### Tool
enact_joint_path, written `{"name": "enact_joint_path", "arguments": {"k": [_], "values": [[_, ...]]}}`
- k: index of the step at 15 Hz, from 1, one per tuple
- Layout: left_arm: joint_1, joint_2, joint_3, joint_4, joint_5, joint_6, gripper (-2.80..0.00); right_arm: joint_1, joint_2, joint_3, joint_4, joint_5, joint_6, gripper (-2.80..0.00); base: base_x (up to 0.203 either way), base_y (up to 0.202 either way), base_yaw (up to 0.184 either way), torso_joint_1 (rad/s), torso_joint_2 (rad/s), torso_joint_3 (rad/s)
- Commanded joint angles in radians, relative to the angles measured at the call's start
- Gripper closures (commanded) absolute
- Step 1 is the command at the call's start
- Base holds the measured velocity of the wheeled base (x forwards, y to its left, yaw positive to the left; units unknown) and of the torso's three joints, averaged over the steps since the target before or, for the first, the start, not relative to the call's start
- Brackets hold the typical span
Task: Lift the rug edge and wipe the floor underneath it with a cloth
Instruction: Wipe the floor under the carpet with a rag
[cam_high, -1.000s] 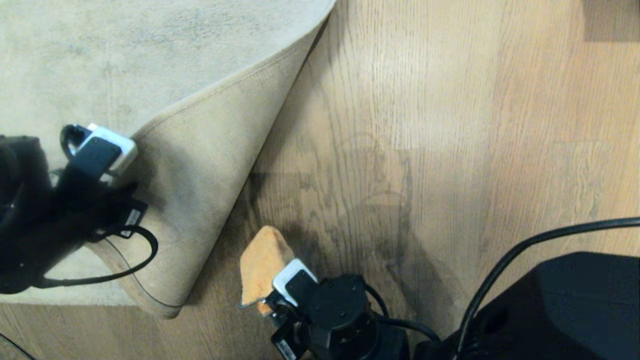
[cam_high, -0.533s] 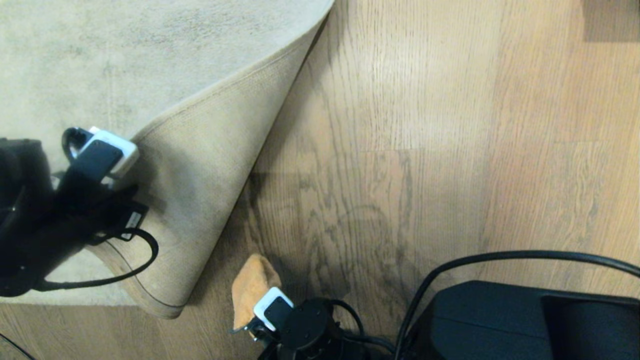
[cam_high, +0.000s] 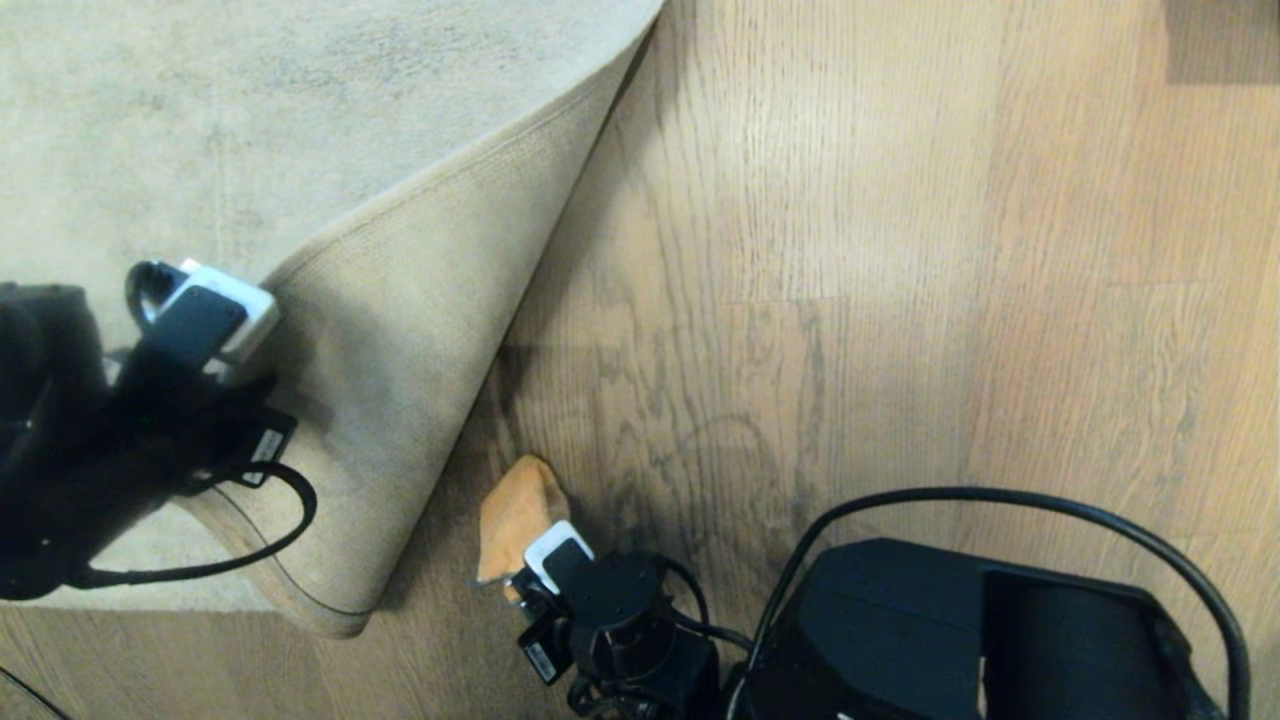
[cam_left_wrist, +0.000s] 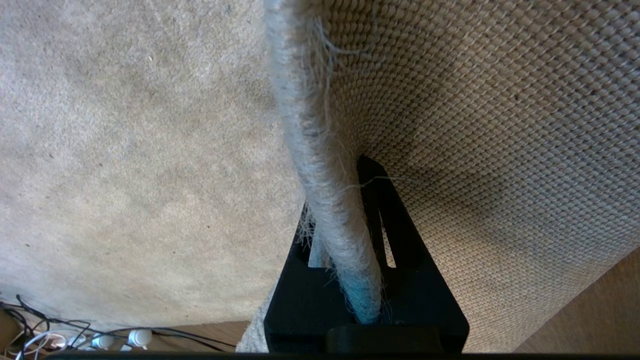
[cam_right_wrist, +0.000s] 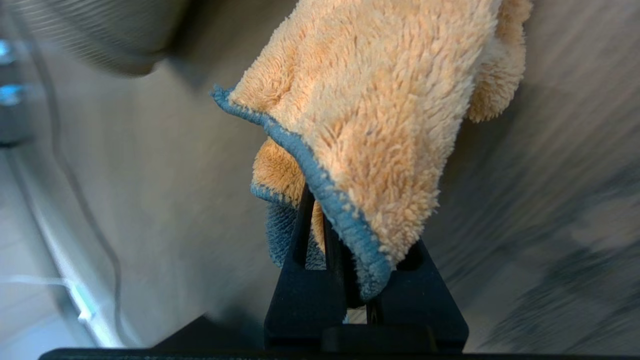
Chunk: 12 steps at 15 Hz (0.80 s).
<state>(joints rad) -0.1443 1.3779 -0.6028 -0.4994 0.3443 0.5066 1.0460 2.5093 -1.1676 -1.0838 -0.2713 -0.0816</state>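
The rug edge (cam_high: 430, 200) is folded back, its beige woven backing (cam_high: 400, 340) facing up over the grey pile. My left gripper (cam_high: 245, 385) at the left is shut on that edge; in the left wrist view the fuzzy rug edge (cam_left_wrist: 320, 165) runs between the black fingers (cam_left_wrist: 372, 200) of the left gripper (cam_left_wrist: 340, 205). The brown wood floor (cam_high: 850, 250) lies bare beside the fold. My right gripper (cam_high: 525, 585), near the bottom centre, is shut on the orange cloth (cam_high: 515, 510), which rests on the floor by the flap. The fluffy cloth (cam_right_wrist: 380, 115) with blue-grey trim drapes over the right gripper (cam_right_wrist: 350, 225).
My right arm's black body (cam_high: 950, 640) and its looping cable (cam_high: 1000, 495) fill the bottom right. The left arm's cable (cam_high: 290, 520) hangs over the flap. Loose wires (cam_left_wrist: 100, 340) lie on the floor past the rug. A darker patch (cam_high: 1220, 40) marks the far right corner.
My right gripper drew the cloth back and down toward me, then pushed it a little forward again. The right arm's black body swung further into view. The left gripper held still.
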Motion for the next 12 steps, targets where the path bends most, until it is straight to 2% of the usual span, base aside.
{"name": "enact_joint_path", "arguments": {"k": [1, 6, 12], "values": [[-0.001, 0.003, 0.000, -0.002, 0.002, 0.003, 0.00, -0.039, 0.011, -0.044, -0.008, -0.002, -0.015, 0.00, 0.000, 0.000, 0.000, 0.000, 0.00, 0.000], [-0.001, 0.003, 0.001, -0.002, 0.001, 0.001, 0.00, -0.104, -0.009, -0.156, 0.005, 0.001, -0.060, 0.00, 0.000, 0.000, 0.000, 0.000, 0.00, 0.000], [-0.001, -0.001, 0.012, -0.004, 0.001, 0.001, 0.00, -0.175, -0.071, -0.162, 0.038, 0.004, -0.083, 0.00, 0.000, 0.000, 0.000, 0.000, 0.00, 0.000]]}}
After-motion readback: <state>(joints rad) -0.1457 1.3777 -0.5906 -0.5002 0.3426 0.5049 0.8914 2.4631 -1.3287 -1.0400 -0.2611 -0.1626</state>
